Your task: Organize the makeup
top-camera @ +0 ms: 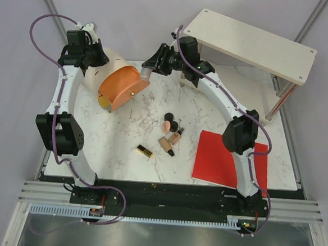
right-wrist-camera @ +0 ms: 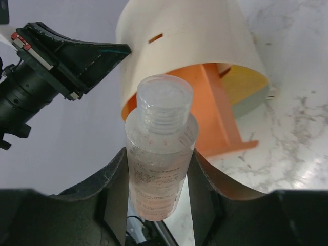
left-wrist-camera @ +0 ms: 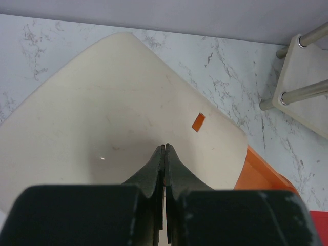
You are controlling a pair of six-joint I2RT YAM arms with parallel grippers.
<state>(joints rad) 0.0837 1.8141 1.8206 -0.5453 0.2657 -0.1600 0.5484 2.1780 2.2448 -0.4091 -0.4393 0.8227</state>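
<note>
Right gripper (right-wrist-camera: 159,156) clamped on clear round-capped plastic bottle (right-wrist-camera: 161,128), left gripper (left-wrist-camera: 164,151) jaws together; bottle could clip cream rounded case (top-camera: 121,86), upper left of top view, and slip.

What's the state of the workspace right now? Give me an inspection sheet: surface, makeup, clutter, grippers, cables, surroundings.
Surface: white marble table; no spills seen.
Job's things: black compacts, peach puff, foundation tubes and lipstick lie loose mid-table; the clear bottle is held in the air.
Clutter: cream case with its orange drawer pulled out; red sheet flat on the right.
Grippers: left gripper shut, tips at the cream case; right gripper shut on the clear bottle.
Cables: purple cables run along both arms; no snag seen.
Surroundings: pale shelf at the far right corner; grey walls.
</note>
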